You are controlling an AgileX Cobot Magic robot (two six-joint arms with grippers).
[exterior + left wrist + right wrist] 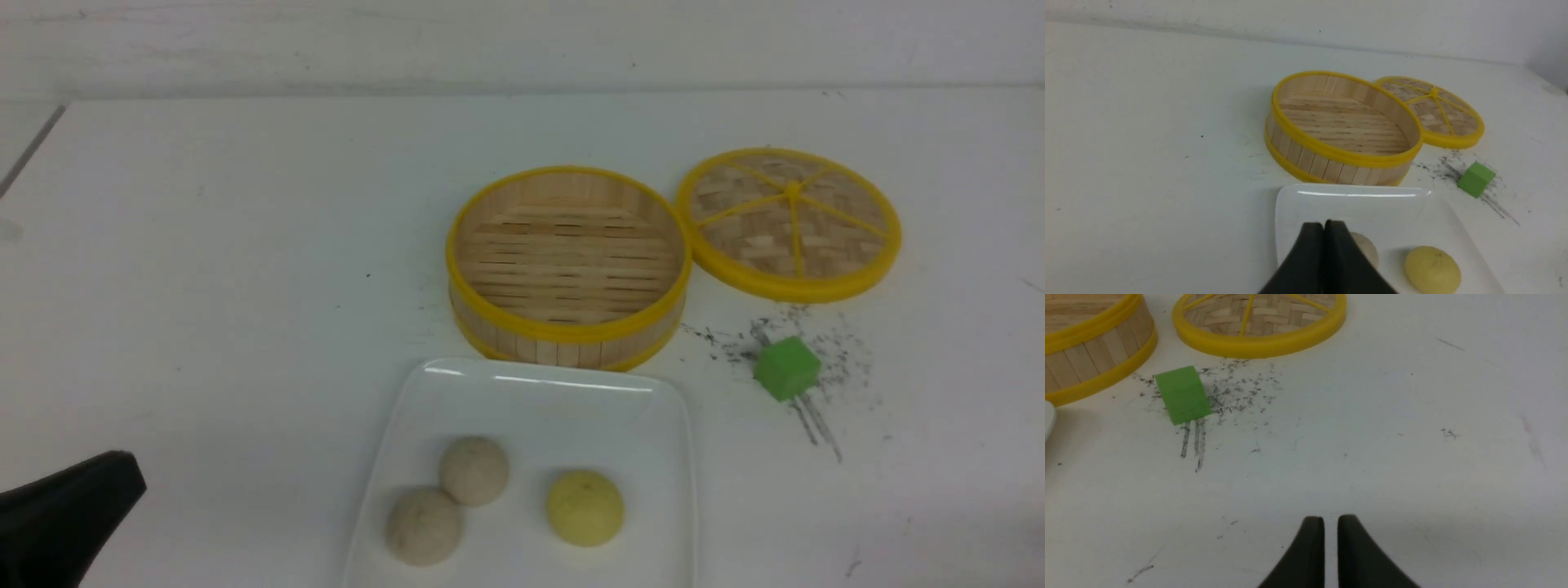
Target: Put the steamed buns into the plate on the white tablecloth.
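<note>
Buns (585,508) rest in the plate (543,420), presumably placed for serving; the left claw (1324,222) is closed, the right claw (1331,517) slightly parted (both empty).

The steamer (569,265) is pale tan bamboo, its base striped with narrow slats and dark slits, its rims plain yellow. Right of the steamer, the lid (789,224) has a tan-and-brown woven checker pattern crossed by yellow spokes inside a yellow ring. On the near side of the steamer, the plate (522,433) is glossy white with bright streaks along its edge; on it are two beige buns (474,470) and one soft yellow bun (585,508). To the steamer's near right, the cube (788,368) is solid green. Around the cube, the white tablecloth (245,327) is marked with dark grey specks and streaks.
</note>
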